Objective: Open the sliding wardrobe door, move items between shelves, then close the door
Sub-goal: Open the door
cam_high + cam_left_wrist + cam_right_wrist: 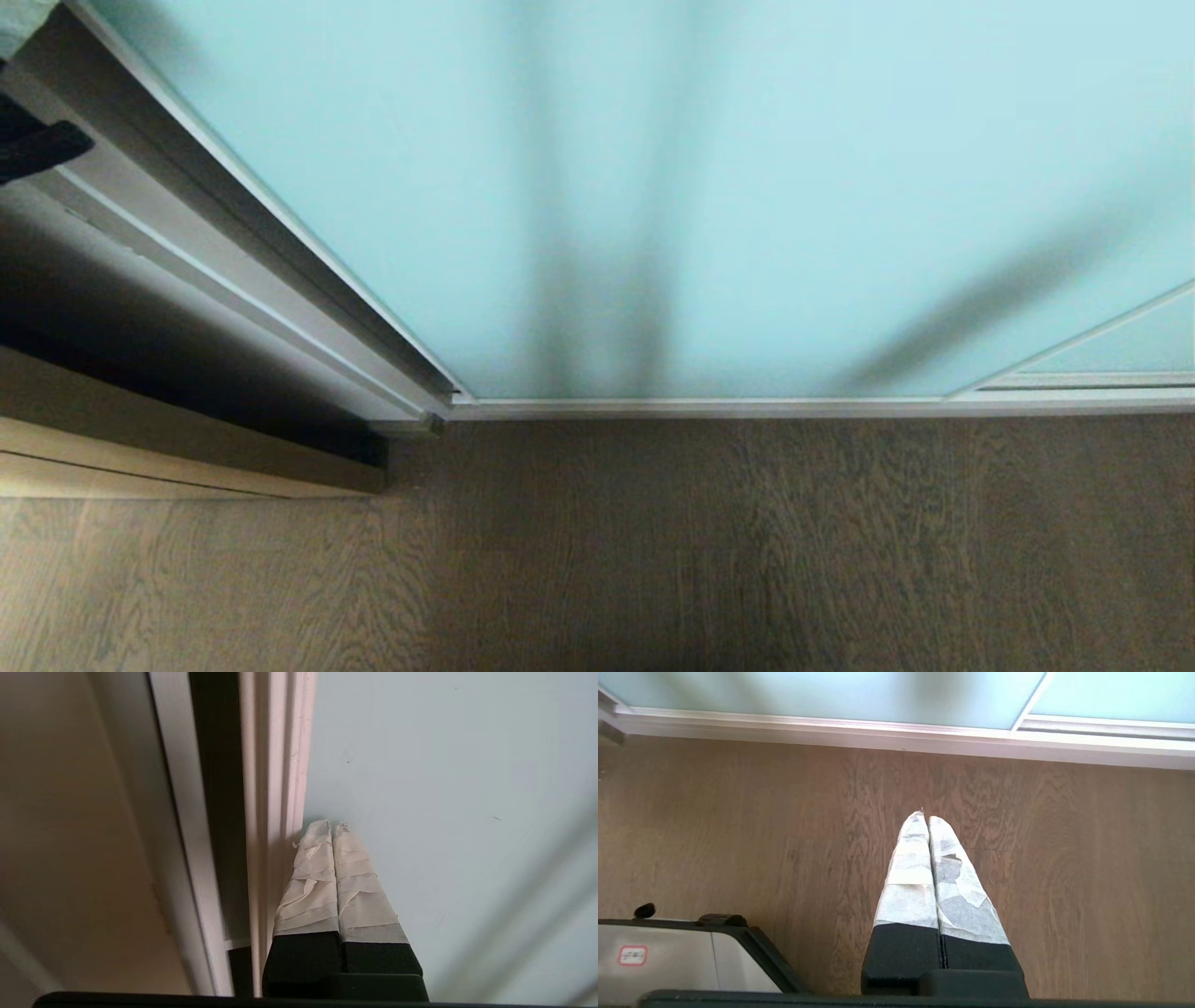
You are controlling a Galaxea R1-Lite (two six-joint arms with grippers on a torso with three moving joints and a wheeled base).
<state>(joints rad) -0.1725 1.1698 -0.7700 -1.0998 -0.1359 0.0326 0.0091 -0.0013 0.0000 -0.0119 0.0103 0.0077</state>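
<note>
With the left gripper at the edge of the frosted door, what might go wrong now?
1. The left gripper, jaws shut, only presses its taped tips where the sliding wardrobe door meets its metal frame; they may slip off.
2. A hard push could scratch the glass.
3. The right gripper hangs over the wooden floor, giving no help.

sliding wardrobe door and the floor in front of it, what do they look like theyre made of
Sliding wardrobe door: pale aqua frosted glass, probably; matte, with only blurred shadows showing on it. Its frame looks like silvery-white metal, thin and smooth. Floor: brown wood or wood-look laminate, with visible grain; which one cannot be told.
</note>
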